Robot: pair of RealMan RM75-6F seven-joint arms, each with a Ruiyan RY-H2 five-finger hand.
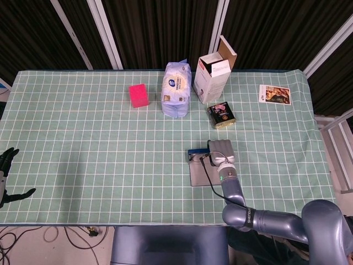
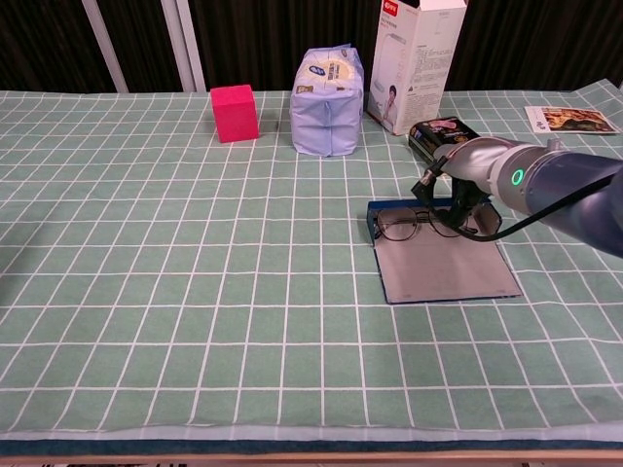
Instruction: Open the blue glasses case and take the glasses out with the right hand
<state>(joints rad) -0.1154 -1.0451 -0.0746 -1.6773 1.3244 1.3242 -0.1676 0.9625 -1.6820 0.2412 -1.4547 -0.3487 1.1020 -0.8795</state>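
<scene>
Carton (image 2: pixel 417 60) print too small.

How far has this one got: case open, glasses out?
Done: the blue glasses case lies open flat, lid folded out. In hand: the right hand is over the case's far end, by the glasses; its grip is hidden. Left: the glasses are not yet out. The left hand hovers over the table's left side.

My right arm (image 2: pixel 545 185) is showing glossy blue-grey metal, a green light glowing at its wrist, a black cable trailing alongside; my left hand (image 1: pixel 7 175) is looking black.
</scene>
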